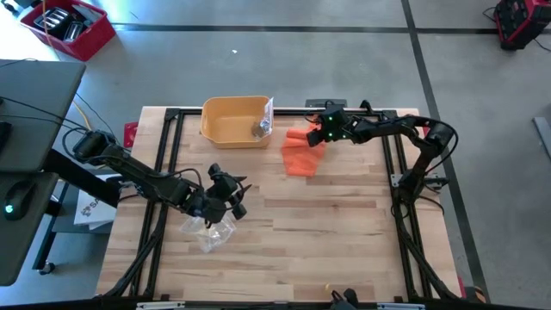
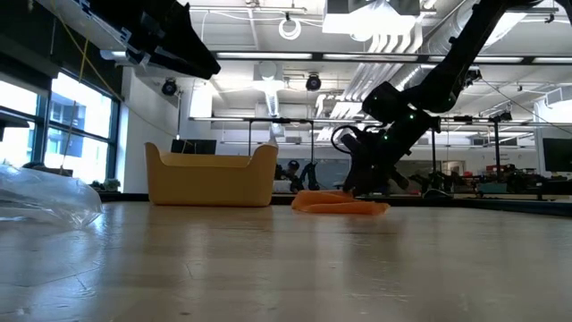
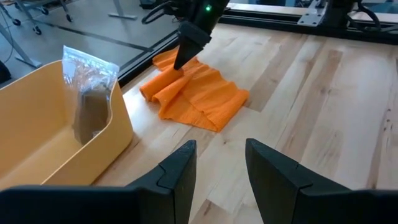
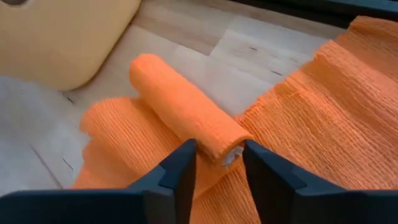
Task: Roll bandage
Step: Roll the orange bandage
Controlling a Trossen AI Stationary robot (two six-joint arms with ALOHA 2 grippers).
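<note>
The orange bandage is seen lying crumpled on the wooden desk toward twelve o'clock in the high view, just beside the yellow bin, which stands at its nine o'clock. Part of the bandage is wound into a short roll, resting on the loose crinkled cloth. The right pincer is lowered onto the bandage, its two dark fingers set narrowly at either side of the roll's near end; whether the roll is truly clamped cannot be told. The left pincer is held above the desk near seven o'clock, its fingers parted with nothing between them, over a clear plastic wrapper. A clear packet is propped inside the bin against its wall. No brand, label or writing can be read on any of these things.
</note>
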